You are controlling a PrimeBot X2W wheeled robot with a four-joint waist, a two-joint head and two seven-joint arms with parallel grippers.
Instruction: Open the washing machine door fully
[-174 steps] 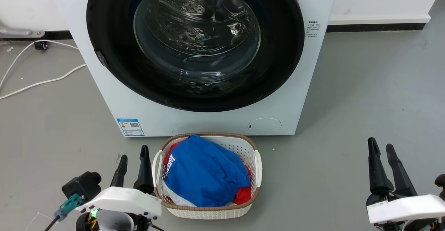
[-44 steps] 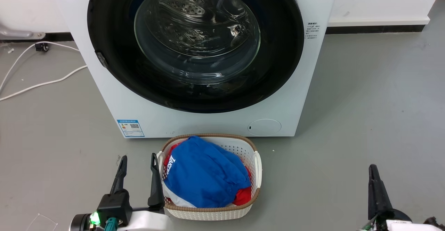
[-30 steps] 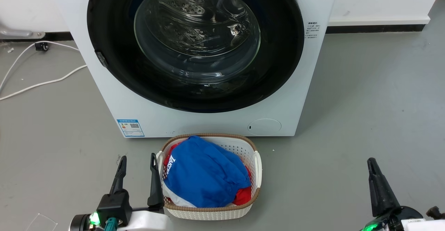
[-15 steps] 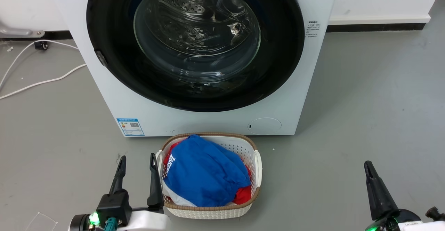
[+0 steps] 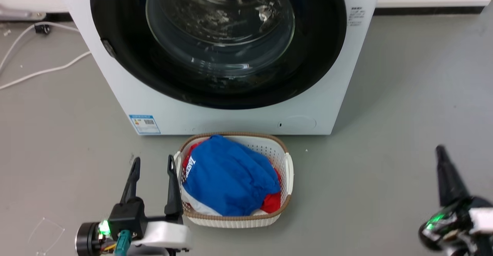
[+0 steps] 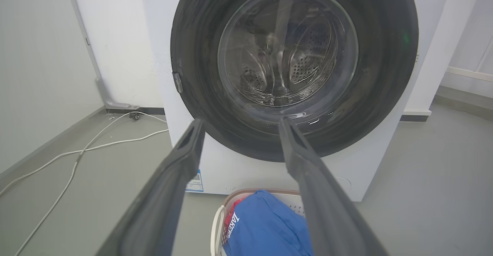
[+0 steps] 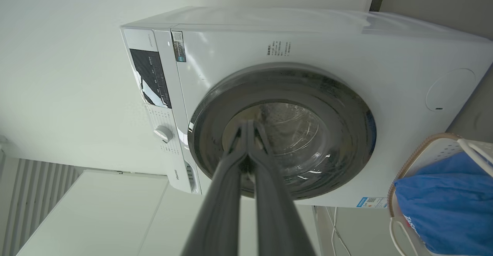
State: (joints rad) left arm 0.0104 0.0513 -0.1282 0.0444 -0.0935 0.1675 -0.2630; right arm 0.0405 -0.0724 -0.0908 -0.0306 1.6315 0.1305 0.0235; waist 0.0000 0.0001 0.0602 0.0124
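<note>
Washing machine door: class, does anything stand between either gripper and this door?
Nothing visible blocks either. Bare floor lies between the left gripper, the right gripper and the washing machine door. The laundry basket sits low before the washing machine, beside the left gripper, below the door.

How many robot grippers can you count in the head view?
2. The left gripper is at the lower left, fingers apart, beside the laundry basket; the right gripper is at the lower right, fingers together, over grey floor.
</note>
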